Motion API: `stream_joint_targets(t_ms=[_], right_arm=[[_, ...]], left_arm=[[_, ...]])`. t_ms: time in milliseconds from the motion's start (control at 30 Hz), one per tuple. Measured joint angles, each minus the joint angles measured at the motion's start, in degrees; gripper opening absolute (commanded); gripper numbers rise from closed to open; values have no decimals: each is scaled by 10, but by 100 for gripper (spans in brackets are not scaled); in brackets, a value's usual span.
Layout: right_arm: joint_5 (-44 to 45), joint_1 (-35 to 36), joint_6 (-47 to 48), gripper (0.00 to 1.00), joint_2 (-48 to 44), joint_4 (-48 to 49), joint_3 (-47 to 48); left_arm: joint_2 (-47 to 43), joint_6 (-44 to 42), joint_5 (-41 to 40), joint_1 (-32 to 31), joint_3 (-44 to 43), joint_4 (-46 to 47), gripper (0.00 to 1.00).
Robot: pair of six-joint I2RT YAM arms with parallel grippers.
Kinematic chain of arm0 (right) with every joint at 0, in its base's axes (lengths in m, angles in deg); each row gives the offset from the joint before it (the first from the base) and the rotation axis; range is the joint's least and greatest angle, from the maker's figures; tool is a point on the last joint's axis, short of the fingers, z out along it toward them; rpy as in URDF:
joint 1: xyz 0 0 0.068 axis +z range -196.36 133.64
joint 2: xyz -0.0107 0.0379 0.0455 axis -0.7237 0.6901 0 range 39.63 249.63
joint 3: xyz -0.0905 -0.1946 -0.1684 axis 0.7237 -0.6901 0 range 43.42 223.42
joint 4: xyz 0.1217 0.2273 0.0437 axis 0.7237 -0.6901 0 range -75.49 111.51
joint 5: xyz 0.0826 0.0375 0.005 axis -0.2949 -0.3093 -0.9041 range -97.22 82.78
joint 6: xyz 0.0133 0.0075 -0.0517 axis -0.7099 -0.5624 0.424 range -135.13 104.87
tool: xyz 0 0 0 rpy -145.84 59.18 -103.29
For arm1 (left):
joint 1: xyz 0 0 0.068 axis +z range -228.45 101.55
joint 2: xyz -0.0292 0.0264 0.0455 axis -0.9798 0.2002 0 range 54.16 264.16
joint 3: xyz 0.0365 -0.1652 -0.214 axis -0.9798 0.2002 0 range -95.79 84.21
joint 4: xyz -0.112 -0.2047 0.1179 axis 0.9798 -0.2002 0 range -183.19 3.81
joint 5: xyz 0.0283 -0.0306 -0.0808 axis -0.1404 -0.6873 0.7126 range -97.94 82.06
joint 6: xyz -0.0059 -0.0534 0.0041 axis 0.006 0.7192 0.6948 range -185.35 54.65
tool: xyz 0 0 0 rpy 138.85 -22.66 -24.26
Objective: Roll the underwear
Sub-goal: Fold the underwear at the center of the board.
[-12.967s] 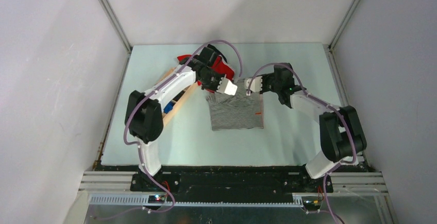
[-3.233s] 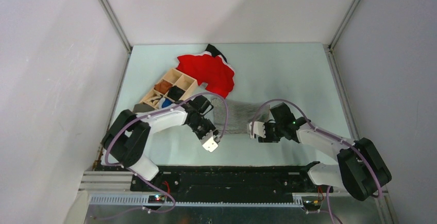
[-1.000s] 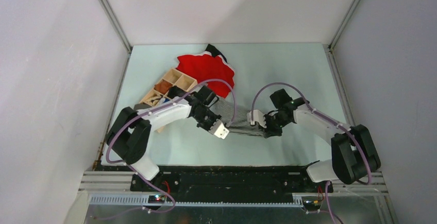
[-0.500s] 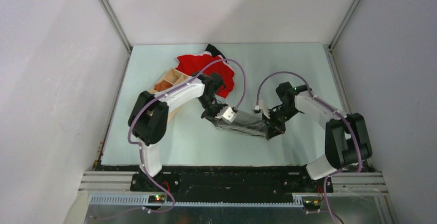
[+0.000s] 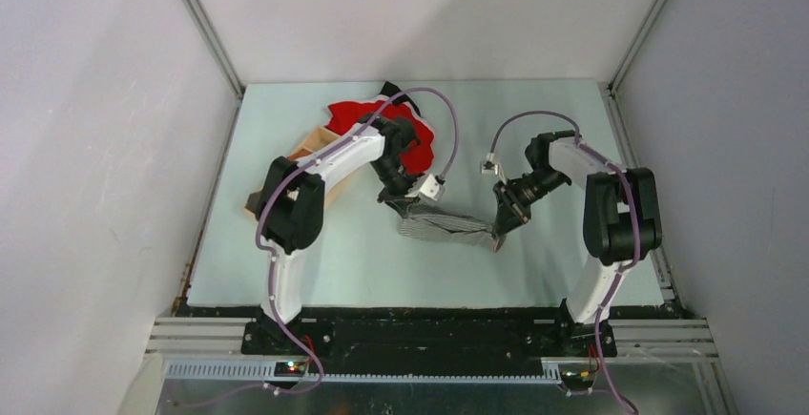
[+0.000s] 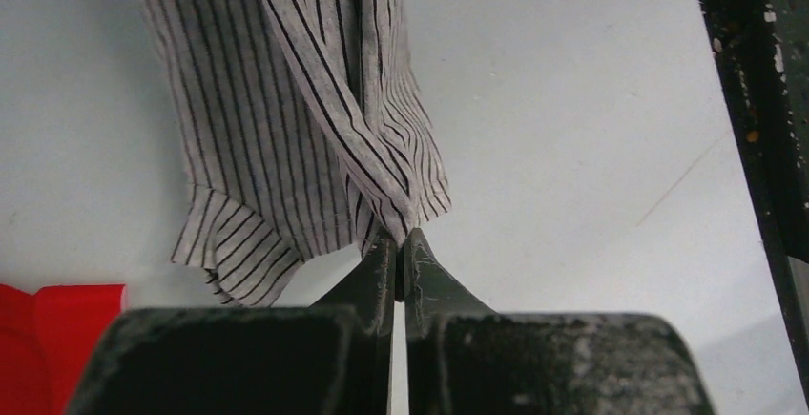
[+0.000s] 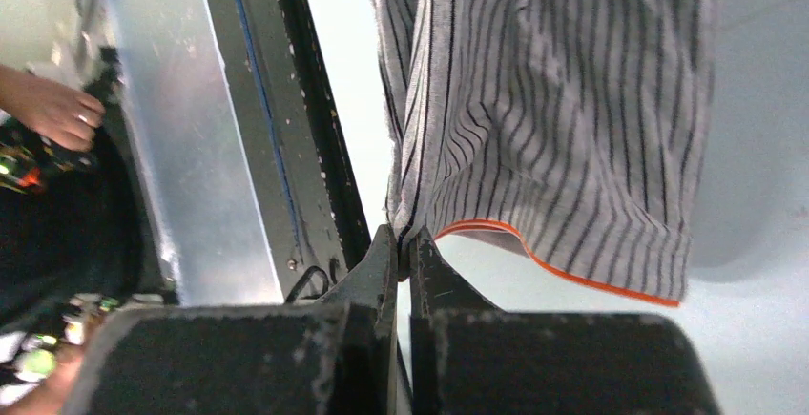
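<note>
The underwear, grey-and-white striped with an orange-trimmed edge, is stretched as a narrow folded band between both arms over the middle of the table. My left gripper is shut on its left end; the wrist view shows the striped cloth pinched at the fingertips. My right gripper is shut on the right end, where the fabric hangs from the tips beside the orange hem.
A red garment with dark trim lies at the back left, partly under my left arm. A wooden compartment box sits to its left. The table's black front rail shows in the right wrist view.
Both grippers carried the underwear's far edge toward the table front, folding it over into a narrower band. The arms swung forward with it.
</note>
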Motion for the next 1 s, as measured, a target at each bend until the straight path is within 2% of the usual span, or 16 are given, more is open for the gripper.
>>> stream_joint_targets(t_ms=[300, 633, 900, 1000], right_arm=[[-35, -60, -59, 0, 104, -32, 61], [-61, -103, -126, 0, 194, -37, 106], [-59, -118, -188, 0, 242, -17, 131], [-59, -119, -214, 0, 254, -7, 140]], left_arm=[[54, 30, 0, 6, -71, 2, 0], [80, 80, -14, 15, -99, 44, 2], [102, 147, -45, 20, -115, 116, 16], [104, 176, -59, 21, -115, 145, 26]])
